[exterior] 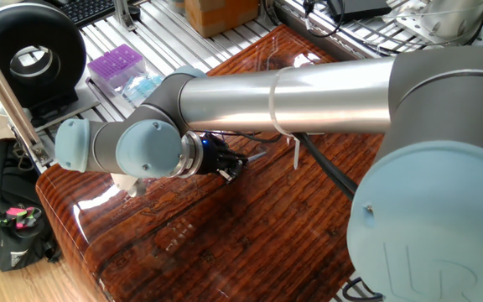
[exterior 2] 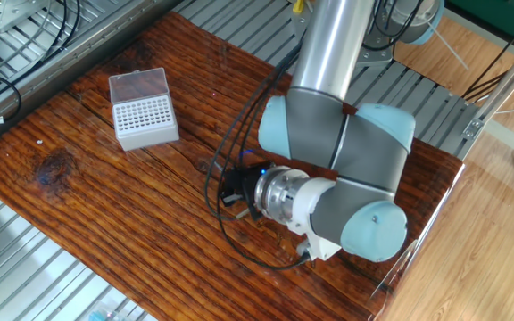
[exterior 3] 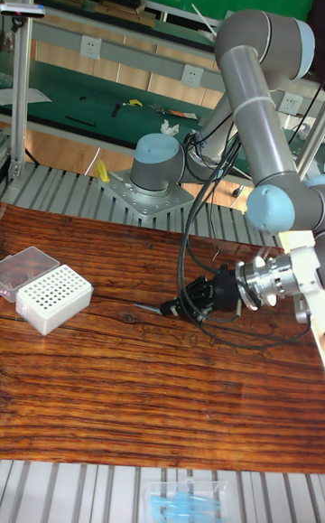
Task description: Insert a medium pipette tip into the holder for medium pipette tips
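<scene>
The holder for medium pipette tips (exterior 2: pixel 146 122) is a white box with a grid of holes and a clear lid (exterior 2: pixel 137 85) hinged behind it. It sits at the far left of the wooden table (exterior 2: pixel 78 187), and shows again as the holder (exterior 3: pixel 52 299) in the tall fixed view. My gripper (exterior 3: pixel 173 309) is held at a slant, low over the middle of the table, well to the right of the holder. It is shut on the medium pipette tip (exterior 3: pixel 146 308), a thin pale point that sticks out towards the holder. In the other views the gripper (exterior 2: pixel 227 193) (exterior: pixel 235 166) is largely covered by the wrist.
A purple tip box (exterior: pixel 116 63) and a light-blue pack (exterior: pixel 146 84) lie on the metal rails beyond the table edge. Black cables (exterior 3: pixel 194 243) loop from the wrist over the table. A black bag (exterior: pixel 5 210) sits on the floor.
</scene>
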{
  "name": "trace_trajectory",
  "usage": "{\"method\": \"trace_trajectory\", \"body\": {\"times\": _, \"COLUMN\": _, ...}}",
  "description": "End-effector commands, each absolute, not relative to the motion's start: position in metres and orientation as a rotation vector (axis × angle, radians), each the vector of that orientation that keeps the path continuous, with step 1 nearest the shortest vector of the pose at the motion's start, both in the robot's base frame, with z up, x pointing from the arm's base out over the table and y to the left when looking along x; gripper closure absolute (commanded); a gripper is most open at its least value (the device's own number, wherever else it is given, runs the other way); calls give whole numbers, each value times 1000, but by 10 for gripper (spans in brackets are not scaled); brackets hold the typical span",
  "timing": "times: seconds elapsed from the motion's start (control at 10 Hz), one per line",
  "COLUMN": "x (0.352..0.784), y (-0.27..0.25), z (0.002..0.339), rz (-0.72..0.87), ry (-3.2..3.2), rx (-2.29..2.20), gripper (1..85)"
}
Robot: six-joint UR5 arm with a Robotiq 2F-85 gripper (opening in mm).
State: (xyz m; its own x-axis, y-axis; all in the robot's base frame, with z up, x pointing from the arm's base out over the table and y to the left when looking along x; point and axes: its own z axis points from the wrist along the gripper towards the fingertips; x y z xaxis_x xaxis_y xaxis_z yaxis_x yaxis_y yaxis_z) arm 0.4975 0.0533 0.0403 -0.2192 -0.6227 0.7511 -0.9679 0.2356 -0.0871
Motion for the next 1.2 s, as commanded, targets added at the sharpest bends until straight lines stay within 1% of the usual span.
{"method": "trace_trajectory", "body": {"times": 0.0, "x": 507, "y": 50, "z": 93, "rz": 719, "ry": -1960, "rx": 1454, "gripper": 847}}
{"method": "trace_trajectory", "body": {"times": 0.1, "x": 518, "y": 56, "z": 99, "rz": 674, "ry": -2075, "rx": 1466, "gripper": 847}}
{"method": "trace_trajectory", "body": {"times": 0.3, "x": 541, "y": 50, "z": 107, "rz": 592, "ry": -2292, "rx": 1474, "gripper": 847}}
{"method": "trace_trajectory", "body": {"times": 0.5, "x": 542, "y": 30, "z": 120, "rz": 533, "ry": -2320, "rx": 1522, "gripper": 847}}
{"method": "trace_trajectory", "body": {"times": 0.7, "x": 542, "y": 23, "z": 117, "rz": 562, "ry": -2406, "rx": 1553, "gripper": 847}}
{"method": "trace_trajectory", "body": {"times": 1.1, "x": 551, "y": 33, "z": 112, "rz": 545, "ry": -2472, "rx": 1569, "gripper": 847}}
